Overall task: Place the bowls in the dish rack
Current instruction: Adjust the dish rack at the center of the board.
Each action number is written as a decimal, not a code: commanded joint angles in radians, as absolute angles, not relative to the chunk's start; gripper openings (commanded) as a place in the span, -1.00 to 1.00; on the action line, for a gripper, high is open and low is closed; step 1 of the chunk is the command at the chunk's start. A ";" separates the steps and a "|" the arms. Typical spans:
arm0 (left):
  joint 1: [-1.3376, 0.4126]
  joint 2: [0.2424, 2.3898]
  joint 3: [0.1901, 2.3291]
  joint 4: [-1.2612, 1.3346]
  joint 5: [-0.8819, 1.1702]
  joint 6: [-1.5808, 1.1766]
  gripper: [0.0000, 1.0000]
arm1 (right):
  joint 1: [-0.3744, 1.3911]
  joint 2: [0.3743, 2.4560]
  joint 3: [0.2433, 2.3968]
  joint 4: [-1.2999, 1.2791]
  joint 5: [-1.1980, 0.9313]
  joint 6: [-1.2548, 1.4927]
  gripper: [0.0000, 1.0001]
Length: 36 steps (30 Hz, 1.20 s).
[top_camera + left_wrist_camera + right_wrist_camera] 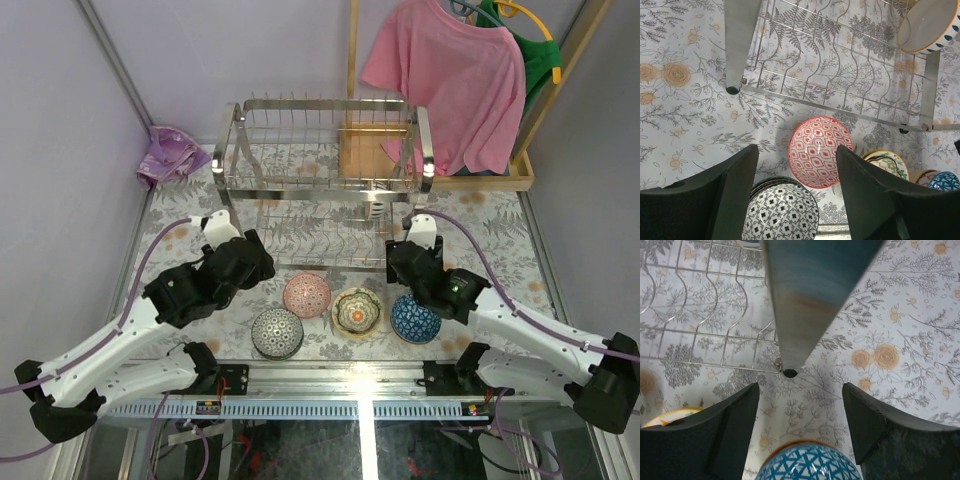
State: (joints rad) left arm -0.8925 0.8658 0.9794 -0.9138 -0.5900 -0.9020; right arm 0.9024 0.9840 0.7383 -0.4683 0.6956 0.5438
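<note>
The steel wire dish rack [322, 150] stands at the table's back centre. In front of it lie a red-patterned bowl [306, 294], a black-and-white bowl [277, 333], a yellow-green bowl [356, 312] and a blue bowl [415, 319]. My left gripper [258, 265] is open and empty, above and left of the red bowl [821, 151]; the black-and-white bowl [781, 212] shows below it. A cream bowl with blue spots [930, 25] sits in the rack's lower tier [840, 65]. My right gripper [403, 268] is open and empty above the blue bowl [810, 462], near a rack post [810, 300].
A pink shirt [450, 80] hangs on a wooden-framed stand [520, 175] at the back right. A purple bag [170, 155] lies at the back left. The rack's foot [789, 373] is just ahead of my right gripper [800, 385]. Walls close both sides.
</note>
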 commanded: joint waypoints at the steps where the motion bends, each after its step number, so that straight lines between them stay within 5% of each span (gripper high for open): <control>1: -0.881 0.848 0.977 -0.854 -0.553 -0.862 0.25 | 0.812 1.026 0.744 -0.324 0.564 0.448 0.50; 15: -0.877 0.841 0.986 -0.864 -0.552 -0.836 0.24 | 0.699 1.103 0.761 -0.272 0.435 0.420 0.47; 36: -0.954 0.854 1.025 -0.880 -0.379 -0.816 0.25 | 0.700 0.738 0.774 -0.552 0.204 0.500 0.68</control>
